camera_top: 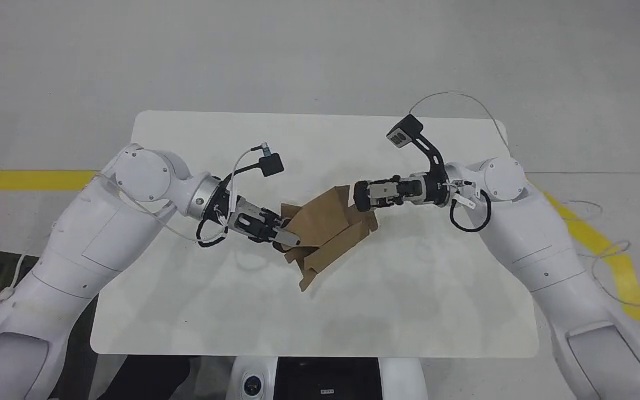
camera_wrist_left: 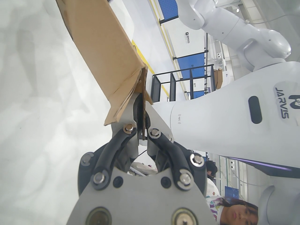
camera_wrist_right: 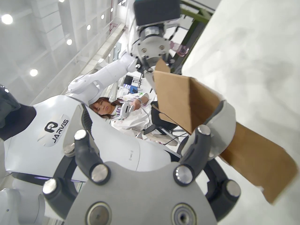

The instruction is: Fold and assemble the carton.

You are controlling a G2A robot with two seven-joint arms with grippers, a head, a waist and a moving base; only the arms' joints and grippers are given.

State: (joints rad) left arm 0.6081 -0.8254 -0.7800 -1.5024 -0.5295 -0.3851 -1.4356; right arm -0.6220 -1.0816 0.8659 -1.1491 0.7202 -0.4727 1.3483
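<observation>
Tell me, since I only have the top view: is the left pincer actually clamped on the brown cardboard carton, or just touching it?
Observer: Clamped. In the left wrist view the left pincer is shut on a thin edge flap of the brown cardboard carton.
Operator: And the right pincer, does it grip too?
Observer: No, it is open. In the right wrist view the right pincer is spread wide. One finger lies against a carton panel and the other stands well away from it.

Industrial hall — yellow floor lines (camera_top: pixel 30 180), dark racks (camera_wrist_left: pixel 173 86)
</observation>
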